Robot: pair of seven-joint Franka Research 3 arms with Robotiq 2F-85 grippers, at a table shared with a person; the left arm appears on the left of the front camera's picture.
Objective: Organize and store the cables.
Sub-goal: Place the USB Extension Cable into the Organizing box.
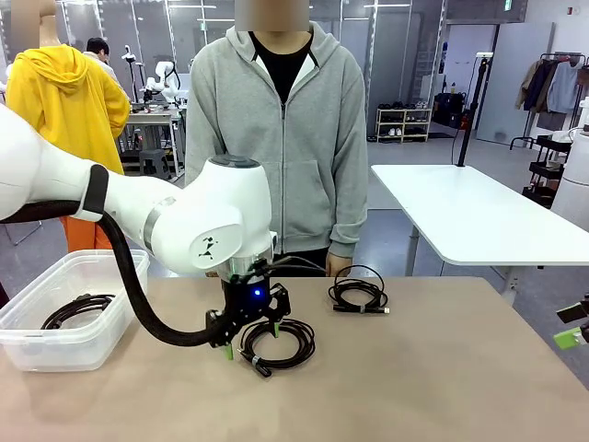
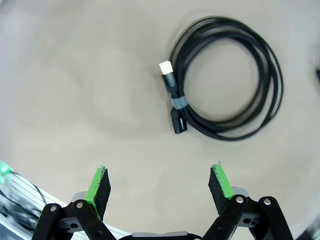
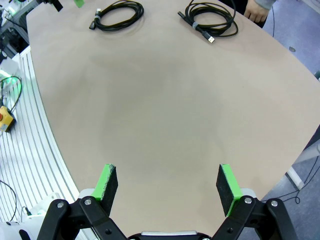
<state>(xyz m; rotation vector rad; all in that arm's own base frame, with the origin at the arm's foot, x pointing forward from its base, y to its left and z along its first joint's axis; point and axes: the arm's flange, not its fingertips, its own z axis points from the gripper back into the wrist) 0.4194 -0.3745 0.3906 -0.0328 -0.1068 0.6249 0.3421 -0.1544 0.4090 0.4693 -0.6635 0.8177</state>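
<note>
On the smooth tan tabletop [image 1: 442,368], the left tool [image 1: 252,339] hangs spread beside a coiled black cable [image 1: 304,343].

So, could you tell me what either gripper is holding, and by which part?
Nothing is held: the left gripper is open near a coiled cable, the right gripper open too.

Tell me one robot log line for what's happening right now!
left end effector: open, by near cable | right end effector: open, empty | far cable: unstored | bin: holds third cable
</note>
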